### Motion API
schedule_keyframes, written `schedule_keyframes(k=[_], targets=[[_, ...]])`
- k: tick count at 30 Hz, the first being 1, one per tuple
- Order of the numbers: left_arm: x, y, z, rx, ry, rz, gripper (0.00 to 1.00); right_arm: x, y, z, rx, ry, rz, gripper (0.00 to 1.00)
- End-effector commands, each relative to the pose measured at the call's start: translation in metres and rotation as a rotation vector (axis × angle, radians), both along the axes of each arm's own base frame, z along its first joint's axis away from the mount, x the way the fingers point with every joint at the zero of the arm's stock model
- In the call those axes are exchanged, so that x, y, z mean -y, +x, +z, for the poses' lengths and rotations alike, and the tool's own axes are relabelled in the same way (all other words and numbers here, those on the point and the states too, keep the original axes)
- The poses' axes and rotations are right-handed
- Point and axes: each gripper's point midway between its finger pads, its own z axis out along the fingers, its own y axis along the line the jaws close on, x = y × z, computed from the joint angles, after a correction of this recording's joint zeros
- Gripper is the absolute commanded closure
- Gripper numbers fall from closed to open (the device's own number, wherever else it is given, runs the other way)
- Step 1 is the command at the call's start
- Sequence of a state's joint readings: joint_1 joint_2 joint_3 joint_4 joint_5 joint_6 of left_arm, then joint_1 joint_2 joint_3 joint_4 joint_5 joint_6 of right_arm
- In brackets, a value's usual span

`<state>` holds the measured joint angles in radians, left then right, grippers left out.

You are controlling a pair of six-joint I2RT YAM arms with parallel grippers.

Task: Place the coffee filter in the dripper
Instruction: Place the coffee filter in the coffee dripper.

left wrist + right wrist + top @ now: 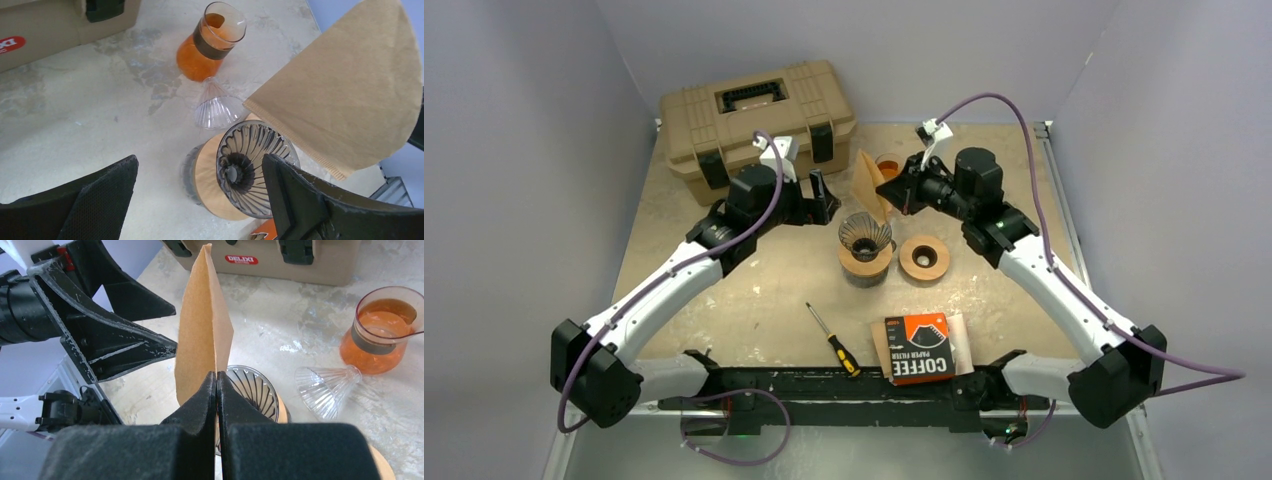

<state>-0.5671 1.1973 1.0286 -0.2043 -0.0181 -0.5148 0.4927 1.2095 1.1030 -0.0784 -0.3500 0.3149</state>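
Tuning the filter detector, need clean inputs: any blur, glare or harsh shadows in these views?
Top external: even, soft light, faint shadows, filter pack print readable. Left wrist: coffee filter sharp, small highlights on the carafe rim. Right wrist: right gripper fills the foreground, slightly soft; filter edge crisp.

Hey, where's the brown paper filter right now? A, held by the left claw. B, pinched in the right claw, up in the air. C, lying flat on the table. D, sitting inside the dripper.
B: the right claw is shut on the edge of the filter, holding it up in the air, not yet in the dripper; the left claw is open and holds nothing.
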Motion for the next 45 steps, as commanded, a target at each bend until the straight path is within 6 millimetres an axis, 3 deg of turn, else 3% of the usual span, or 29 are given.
schedule_keyframes(k=[1, 5, 16, 27, 31, 45], targets=[[0.023, 0.008, 0.032, 0.036, -0.091, -0.069, 0.07, -0.001, 0.006, 0.006, -0.035, -0.017, -0.023, 1.0], [0.031, 0.01, 0.04, 0.043, -0.135, -0.089, 0.09, 0.001, 0.009, -0.009, -0.087, -0.066, -0.036, 1.0], [0.047, 0.011, 0.043, 0.04, -0.125, -0.081, 0.13, 0.011, -0.002, -0.018, -0.18, -0.138, -0.053, 1.0], [0.074, 0.007, 0.042, 0.029, -0.107, -0.134, 0.19, 0.003, -0.011, -0.055, -0.316, -0.21, 0.014, 1.0], [0.078, 0.007, 0.046, 0.031, -0.128, -0.144, 0.21, -0.003, -0.008, -0.054, -0.321, -0.201, 0.017, 1.0], [0.092, 0.011, 0.012, -0.062, 0.008, -0.14, 0.28, -0.013, -0.002, -0.05, -0.305, -0.194, 0.011, 1.0]])
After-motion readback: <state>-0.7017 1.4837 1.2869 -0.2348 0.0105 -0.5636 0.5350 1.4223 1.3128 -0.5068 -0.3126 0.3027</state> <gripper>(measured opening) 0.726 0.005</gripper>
